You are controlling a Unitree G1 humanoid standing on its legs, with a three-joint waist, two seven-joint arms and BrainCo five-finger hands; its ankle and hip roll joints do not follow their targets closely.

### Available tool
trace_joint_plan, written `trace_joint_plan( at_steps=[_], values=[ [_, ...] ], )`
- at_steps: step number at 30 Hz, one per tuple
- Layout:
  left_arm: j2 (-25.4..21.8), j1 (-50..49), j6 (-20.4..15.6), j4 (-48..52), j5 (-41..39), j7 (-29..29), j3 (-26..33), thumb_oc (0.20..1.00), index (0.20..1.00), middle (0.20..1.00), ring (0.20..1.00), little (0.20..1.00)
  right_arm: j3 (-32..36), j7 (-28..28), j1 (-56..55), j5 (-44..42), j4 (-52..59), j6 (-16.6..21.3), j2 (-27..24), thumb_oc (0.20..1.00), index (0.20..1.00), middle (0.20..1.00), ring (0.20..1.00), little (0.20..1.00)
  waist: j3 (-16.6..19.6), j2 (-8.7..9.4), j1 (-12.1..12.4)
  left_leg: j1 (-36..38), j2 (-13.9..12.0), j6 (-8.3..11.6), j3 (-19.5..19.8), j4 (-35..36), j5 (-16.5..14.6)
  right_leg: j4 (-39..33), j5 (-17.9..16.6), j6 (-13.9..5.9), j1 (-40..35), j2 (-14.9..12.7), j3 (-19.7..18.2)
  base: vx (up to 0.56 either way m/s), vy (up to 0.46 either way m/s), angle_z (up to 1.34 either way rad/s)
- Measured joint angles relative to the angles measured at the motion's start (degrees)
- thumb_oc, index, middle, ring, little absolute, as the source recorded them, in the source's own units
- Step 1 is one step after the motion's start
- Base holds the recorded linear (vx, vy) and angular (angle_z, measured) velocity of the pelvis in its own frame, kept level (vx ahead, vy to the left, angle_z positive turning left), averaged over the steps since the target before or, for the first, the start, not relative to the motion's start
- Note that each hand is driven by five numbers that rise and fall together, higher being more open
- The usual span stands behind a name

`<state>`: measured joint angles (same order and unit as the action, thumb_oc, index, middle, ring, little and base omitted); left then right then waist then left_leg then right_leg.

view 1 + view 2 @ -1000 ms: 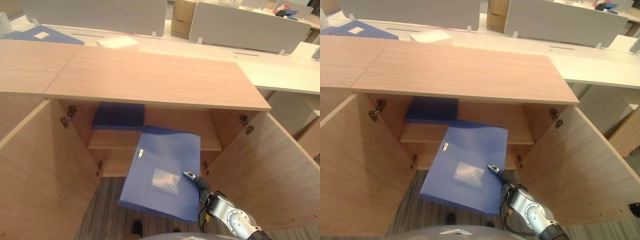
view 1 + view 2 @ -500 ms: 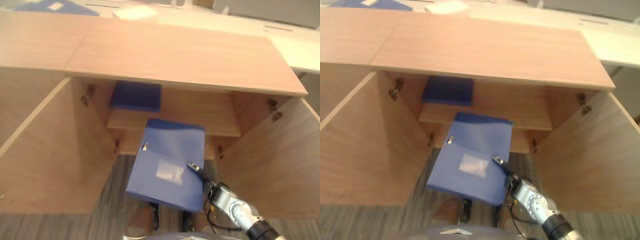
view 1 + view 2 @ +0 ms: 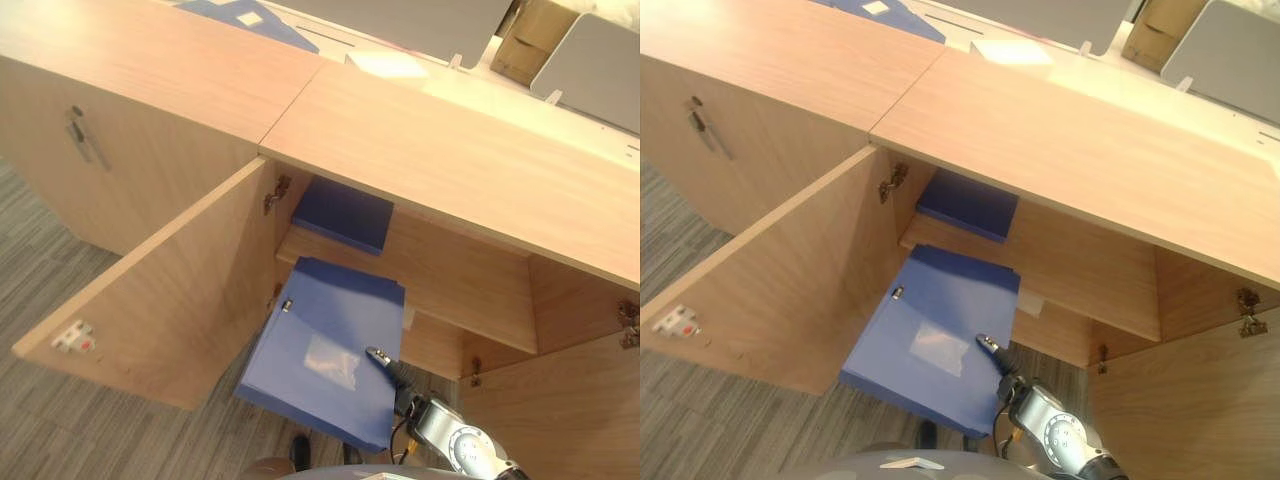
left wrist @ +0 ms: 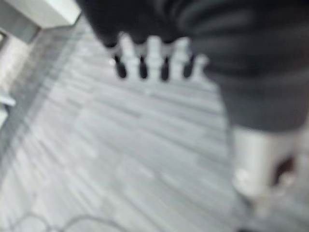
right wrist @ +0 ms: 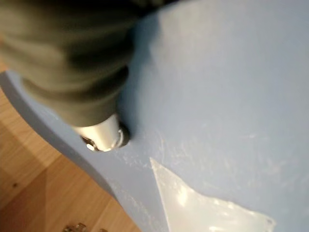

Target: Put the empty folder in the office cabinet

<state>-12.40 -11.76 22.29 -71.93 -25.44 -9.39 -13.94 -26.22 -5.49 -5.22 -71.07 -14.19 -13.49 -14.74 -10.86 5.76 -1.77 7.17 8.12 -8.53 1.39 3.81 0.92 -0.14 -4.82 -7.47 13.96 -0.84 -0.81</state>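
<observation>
Thumb down on the cover, underside fingers hidden: that is how my right hand point(image 3: 382, 358) grips the flat blue plastic folder point(image 3: 325, 360), pinching it at its near right edge. In the right wrist view, one silver digit presses on the blue surface beside the folder's clear label pocket point(image 5: 207, 208).

I hold the folder tilted in front of the open light-wood office cabinet point(image 3: 440, 160), its far edge just at the front of the inner wooden shelf point(image 3: 440, 290) (whether it touches the shelf I cannot tell).

A second dark blue folder point(image 3: 342, 214) lies flat on that shelf, toward the left. The cabinet's left door point(image 3: 170, 290) stands swung wide open.

On the pale desk point(image 3: 1080, 70) behind the cabinet lies a small white box, with another blue folder point(image 3: 245, 18) further left.

My left hand point(image 4: 149, 55) hangs over grey striped carpet point(image 4: 120, 159), its fingers straight and holding nothing.
</observation>
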Motion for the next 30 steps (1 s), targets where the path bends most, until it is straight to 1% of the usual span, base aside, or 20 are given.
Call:
trace_joint_plan(
  at_steps=[4,6,7,8,9,10,11,12,13,14,15,17,18,20,22,23,24,26,27,30],
  values=[
    [0.3,1.4,-1.0,2.7,0.0,-0.4,-3.5,1.0,1.0,1.0,1.0,1.0,0.5,0.5,0.7,-0.1,-0.1,0.6,-1.2,0.2,0.2,0.2,0.2,0.2,0.0,-1.13,0.0,0.0,-0.9,0.84,-1.3,-0.1,-0.5,0.0,-0.1,0.16,0.2,1.2,0.1,0.06,-0.042,-0.18],
    [0.3,2.5,-1.6,3.2,0.0,-0.8,-4.1,1.0,1.0,1.0,1.0,1.0,1.0,0.5,0.9,-0.1,-0.1,0.8,-2.0,0.2,0.2,0.2,0.2,0.2,0.1,-0.87,0.0,0.2,-0.7,1.18,-1.3,-0.4,-0.7,-1.0,-2.3,3.25,0.0,2.1,0.0,0.02,0.001,-0.21],
    [0.4,2.7,-1.9,3.4,0.0,-0.9,-4.1,1.0,1.0,1.0,1.0,1.0,1.4,0.5,0.9,-0.1,-0.1,1.2,-2.3,0.2,0.2,0.2,0.2,0.2,0.3,-0.47,-0.2,0.1,0.0,2.19,-1.5,-1.2,-1.3,-1.4,-5.4,5.66,-0.2,2.5,-0.1,0.02,0.012,-0.12],
    [0.0,2.7,-2.0,3.5,-0.1,-1.1,-4.0,1.0,1.0,1.0,1.0,1.0,1.6,0.5,0.9,-0.1,-0.1,1.5,-2.2,0.2,0.2,0.2,0.2,0.2,0.5,2.38,-0.4,-1.2,2.7,3.84,-2.1,-5.1,-2.4,-1.4,-14.0,9.5,-1.0,0.6,-1.3,0.03,0.018,-0.17],
    [-0.1,2.7,-2.6,3.6,-0.1,-1.4,-3.8,1.0,1.0,1.0,1.0,1.0,1.9,0.5,1.3,-0.1,-0.2,2.0,-2.2,0.2,0.2,0.2,0.2,0.2,0.0,4.81,-0.3,-5.8,5.1,3.62,-0.7,-13.8,-5.9,-2.5,-12.9,10.46,-1.7,-2.4,-2.7,0.03,0.02,-0.22],
    [0.1,2.7,-2.5,3.4,-0.2,-1.5,-3.8,1.0,1.0,1.0,1.0,1.0,2.8,0.5,2.1,-0.1,0.0,2.3,-2.4,0.2,0.2,0.2,0.2,0.2,0.2,4.6,-0.5,-8.5,3.4,2.73,1.3,-14.6,-8.4,-4.4,-14.0,9.01,-1.8,-2.3,-3.7,0.02,0.015,-0.29],
    [0.1,2.7,-2.5,3.2,-0.2,-1.8,-3.8,1.0,1.0,1.0,1.0,1.0,3.6,0.1,2.7,-0.2,-0.1,2.4,-2.4,0.2,0.2,0.2,0.2,0.2,-0.5,4.19,-0.8,-8.4,0.8,3.37,1.6,-11.0,-8.6,-4.5,-13.3,7.89,-1.8,-1.5,-3.7,0.01,0.007,-0.45],
    [0.3,2.7,-2.4,2.2,-0.2,-2.2,-3.8,1.0,1.0,1.0,1.0,1.0,3.8,0.0,3.6,-0.1,-1.3,2.6,-2.0,0.2,0.2,0.2,0.2,0.2,-0.8,4.46,-0.3,-6.1,1.2,2.48,0.5,-8.6,-6.9,-4.5,-12.6,6.88,-1.9,-1.6,-4.2,0.0,0.002,-0.24],
    [0.4,2.7,-2.2,2.0,-0.3,-2.7,-3.9,1.0,1.0,1.0,1.0,1.0,4.2,0.1,3.7,0.0,-1.9,3.1,-2.0,0.2,0.2,0.2,0.2,0.2,-1.1,3.92,-1.2,-5.2,1.1,2.48,1.2,-8.2,-6.4,-4.5,-12.4,5.78,-2.8,-1.9,-4.1,0.0,0.0,-0.16],
    [0.4,2.7,-2.2,2.0,-0.3,-2.7,-3.9,1.0,1.0,1.0,1.0,1.0,4.2,0.1,3.7,0.0,-1.9,3.1,-2.0,0.2,0.2,0.2,0.2,0.2,-1.1,3.92,-1.2,-5.2,1.1,2.48,1.2,-8.2,-6.4,-4.5,-12.4,5.78,-2.8,-1.9,-4.1,0.0,0.0,0.26],
    [0.2,2.7,-2.4,2.2,-0.3,-2.9,-3.9,1.0,1.0,1.0,1.0,1.0,4.6,0.0,2.7,0.0,-1.9,3.6,-2.2,0.2,0.2,0.2,0.2,0.2,-1.5,3.23,-1.7,-4.3,0.9,2.47,2.0,-8.1,-6.4,-4.6,-10.9,3.09,-4.0,-2.1,-4.1,0.0,0.0,0.16],
    [0.2,2.7,-2.4,2.2,-0.3,-2.9,-3.9,1.0,1.0,1.0,1.0,1.0,4.6,0.0,2.7,0.0,-1.9,3.6,-2.2,0.2,0.2,0.2,0.2,0.2,-1.5,3.23,-1.7,-4.3,0.9,2.47,2.0,-8.1,-6.4,-4.6,-10.9,3.09,-4.0,-2.1,-4.1,0.0,0.002,0.06],
    [-0.2,2.8,-2.5,2.4,-0.4,-3.7,-3.9,1.0,1.0,1.0,1.0,1.0,4.6,-0.2,1.4,0.1,-2.2,3.4,-2.1,0.2,0.2,0.2,0.2,0.2,-1.4,2.28,-1.4,-1.0,-0.8,2.79,2.3,-3.7,-5.1,-4.8,-7.9,0.99,-5.0,-1.4,-1.4,0.0,0.003,-0.05],
    [0.4,2.8,-2.4,2.7,-0.6,-3.8,-4.1,1.0,1.0,1.0,1.0,1.0,5.1,-0.1,1.4,0.1,-2.2,3.4,-2.2,0.2,0.2,0.2,0.2,0.2,-1.1,2.26,-1.4,-0.6,-1.0,3.22,2.5,-3.6,-4.9,-4.6,-8.1,1.09,-5.3,-1.1,-1.1,-0.01,0.037,-0.01],
    [2.2,2.9,-2.2,3.5,-0.6,-3.4,-3.9,1.0,1.0,1.0,1.0,1.0,7.3,-0.2,1.6,0.1,-2.3,3.4,-2.6,0.2,0.2,0.2,0.2,0.2,-0.9,0.34,-1.9,-0.6,-1.1,3.81,2.8,-3.8,-5.2,-4.6,-8.7,3.13,-5.3,-0.9,-0.6,0.01,0.077,0.02],
    [2.2,2.9,-2.2,3.5,-0.6,-3.4,-3.9,1.0,1.0,1.0,1.0,1.0,7.3,-0.2,1.6,0.1,-2.3,3.4,-2.6,0.2,0.2,0.2,0.2,0.2,-0.9,0.34,-1.9,-0.6,-1.1,3.81,2.8,-3.8,-5.2,-4.6,-8.7,3.13,-5.3,-0.9,-0.6,0.02,0.055,0.0],
    [2.4,2.9,-0.9,3.3,-0.6,-2.5,-3.5,1.0,1.0,1.0,1.0,1.0,8.3,-0.2,1.7,0.1,-2.3,3.2,-3.2,0.2,0.2,0.2,0.2,0.2,-0.7,-1.07,-2.4,0.3,-1.1,3.88,2.8,-3.3,-5.2,-4.6,-8.6,4.08,-6.0,-0.8,-0.6,0.05,0.094,-0.06],
    [2.3,2.9,-0.2,3.3,-0.6,-2.3,-3.2,1.0,1.0,1.0,1.0,1.0,8.6,-0.3,1.7,0.1,-2.3,3.2,-3.5,0.2,0.2,0.2,0.2,0.2,-0.5,-1.81,-2.5,1.0,-1.2,4.22,2.4,-2.8,-5.5,-4.6,-8.6,4.15,-6.5,-0.7,-0.8,0.06,0.102,-0.12],
    [1.9,2.5,0.3,3.5,-0.6,-1.2,-3.0,1.0,1.0,1.0,1.0,1.0,8.6,0.2,1.7,0.2,-1.6,2.8,-4.0,0.2,0.2,0.2,0.2,0.2,-0.1,-2.79,-2.8,1.9,-1.0,4.12,2.1,-2.0,-5.5,-4.6,-8.1,4.71,-7.2,-0.7,-1.6,0.09,0.047,-0.16],
    [1.0,2.0,0.8,3.6,-0.1,0.3,-2.0,1.0,1.0,1.0,1.0,1.0,8.8,0.6,1.6,0.4,-1.3,2.6,-4.3,0.2,0.2,0.2,0.2,0.2,0.3,-3.1,-3.5,2.8,-1.0,3.69,2.0,-1.3,-5.8,-4.6,-7.9,4.42,-8.0,-0.7,-1.7,0.09,0.011,-0.06]
  ],
)
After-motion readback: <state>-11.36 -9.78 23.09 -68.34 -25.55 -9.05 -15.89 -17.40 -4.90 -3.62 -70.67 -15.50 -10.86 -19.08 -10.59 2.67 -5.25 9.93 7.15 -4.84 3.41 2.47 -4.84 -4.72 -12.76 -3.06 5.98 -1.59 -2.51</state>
